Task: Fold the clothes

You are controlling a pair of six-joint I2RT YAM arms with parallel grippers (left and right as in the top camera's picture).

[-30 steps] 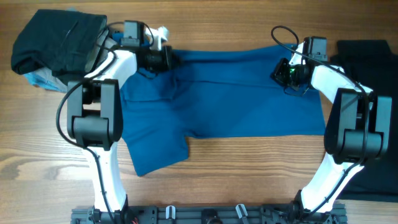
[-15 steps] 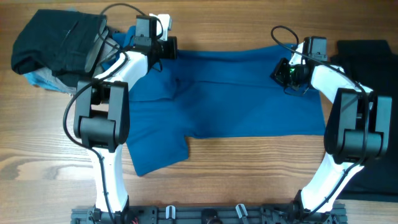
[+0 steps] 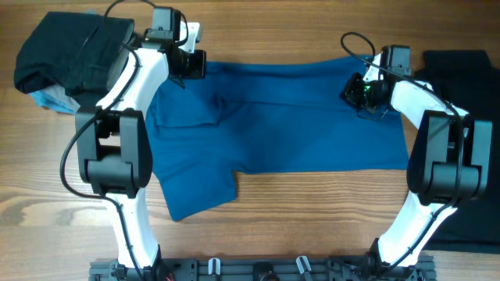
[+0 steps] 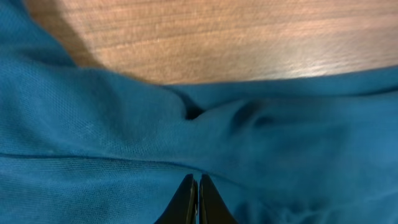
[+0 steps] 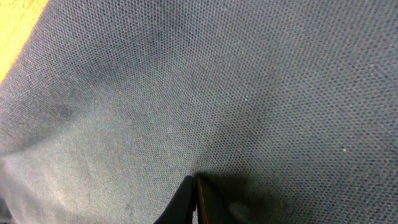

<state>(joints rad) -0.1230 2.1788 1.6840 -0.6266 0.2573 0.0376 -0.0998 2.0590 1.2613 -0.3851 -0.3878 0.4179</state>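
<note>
**Wood-grain worktop, blue shirt spread flat, both jaws closed at its far edge**

Across the middle of the worktop [image 3: 312,215] lies the blue T-shirt [image 3: 297,133], one sleeve pointing toward the robot's base. The left arm [image 3: 141,74] reaches the shirt's far left corner. Its jaws are shut tight, and a ridge of cloth runs below the tips, but they hover above it, empty. The right arm [image 3: 410,97] sits at the far right corner, jaws likewise closed but against the fabric; whether a fold is caught there I cannot tell. If only one side truly holds, a lift would likely drag the shirt askew and the fold would come out crooked. A wide left swing could also snag the nearby black pile [image 3: 70,51].
</note>
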